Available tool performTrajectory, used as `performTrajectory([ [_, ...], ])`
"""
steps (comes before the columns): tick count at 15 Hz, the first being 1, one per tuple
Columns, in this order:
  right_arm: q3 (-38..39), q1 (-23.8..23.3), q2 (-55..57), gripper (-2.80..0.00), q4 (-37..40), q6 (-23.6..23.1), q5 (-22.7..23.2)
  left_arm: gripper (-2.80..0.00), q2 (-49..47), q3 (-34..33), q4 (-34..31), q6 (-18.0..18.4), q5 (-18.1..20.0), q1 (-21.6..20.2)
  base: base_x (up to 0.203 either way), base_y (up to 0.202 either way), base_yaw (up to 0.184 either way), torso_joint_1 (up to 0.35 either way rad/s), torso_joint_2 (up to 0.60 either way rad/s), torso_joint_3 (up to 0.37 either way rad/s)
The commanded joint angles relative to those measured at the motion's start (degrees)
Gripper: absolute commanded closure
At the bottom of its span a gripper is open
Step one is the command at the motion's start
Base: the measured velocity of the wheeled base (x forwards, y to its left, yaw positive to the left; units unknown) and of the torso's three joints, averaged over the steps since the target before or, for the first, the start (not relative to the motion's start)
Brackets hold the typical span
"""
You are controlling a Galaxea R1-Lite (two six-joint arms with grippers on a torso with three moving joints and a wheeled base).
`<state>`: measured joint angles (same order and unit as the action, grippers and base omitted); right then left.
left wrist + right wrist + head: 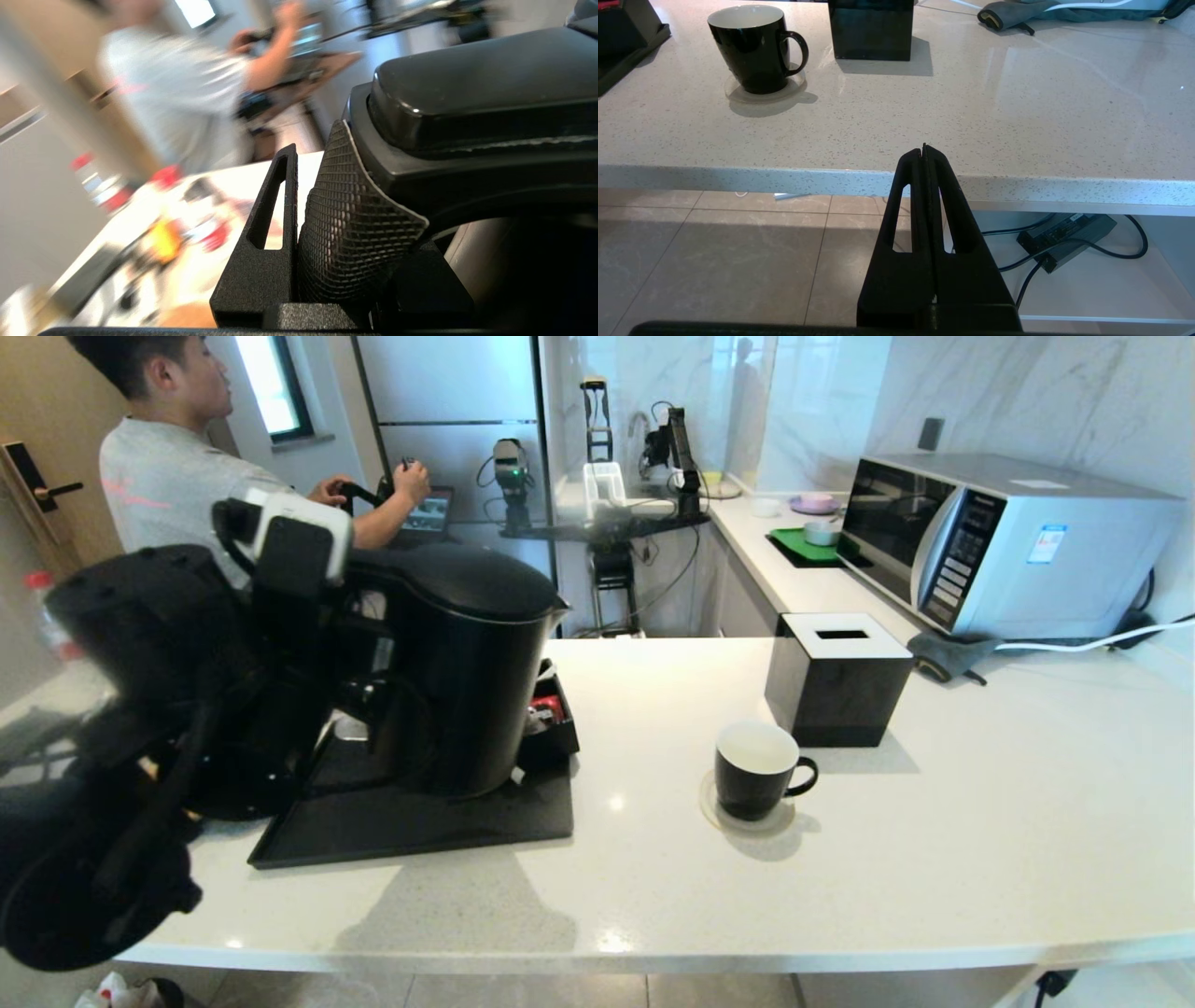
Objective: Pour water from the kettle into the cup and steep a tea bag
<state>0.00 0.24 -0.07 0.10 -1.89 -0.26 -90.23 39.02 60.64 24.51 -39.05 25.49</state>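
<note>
Gripping the kettle (464, 672) by its loop handle, left tool (359, 695) seen from the head camera at the left end of the table (934, 859), kettle upright over the black tray (401, 826), pointed spout turned toward the cup (756, 770). Cup standing on a round coaster (714, 814), well apart from the kettle on the spout side, ear handle pointing away from it, white inside bare as far as can be told; black tissue box (837, 677) just behind. No tea bag made out in this view. A person (177, 476) at a control stand beyond the table.

From the left wrist: left tool's fingers (261, 252) clamped on the kettle's textured handle (355, 224), domed lid above.

From the right wrist: right tool (924, 154) pressed fully shut on nothing, hanging below the table edge, parked; cup (749, 46) up on the table, off to one side.

Judged from this: pour turning on carrying the spout across the open gap to the cup's rim, left arm alone placed for it, tissue box close enough behind the cup to be minded.
</note>
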Motion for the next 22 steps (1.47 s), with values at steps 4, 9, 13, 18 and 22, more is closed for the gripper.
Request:
performTrajectory([
  [4, 0.0, 0.02, 0.07, 0.0, -0.01, -0.04, 0.0, 0.0, 8.61, -6.68, 0.21, -3.1, 0.17, -9.84, 0.0, 0.0, 0.0, 0.0, 0.0, 0.0],
  [9, 0.0, 0.02, 0.07, 0.0, -0.01, -0.04, 0.0, 0.0, 11.68, -12.65, 0.35, -7.82, 0.29, -17.05, 0.0, 0.0, 0.0, 0.0, 0.0, 0.0],
  [13, 0.0, 0.02, 0.07, 0.0, -0.01, -0.04, 0.0, 0.0, 11.81, -16.5, 0.36, -12.85, 0.37, -20.83, 0.0, 0.0, 0.0, 0.0, 0.0, 0.0],
  [18, 0.0, 0.02, 0.07, 0.0, -0.01, -0.04, 0.0, 0.0, 11.52, -21.94, 0.45, -19.44, 3.64, -25.73, 0.0, 0.0, 0.0, 0.0, 0.0, 0.0],
  [22, 0.0, 0.02, 0.07, 0.0, -0.01, -0.04, 0.0, 0.0, 8.99, -23.09, 0.71, -22.95, 7.58, -29.85, 0.0, 0.0, 0.0, 0.0, 0.0, 0.0],
])
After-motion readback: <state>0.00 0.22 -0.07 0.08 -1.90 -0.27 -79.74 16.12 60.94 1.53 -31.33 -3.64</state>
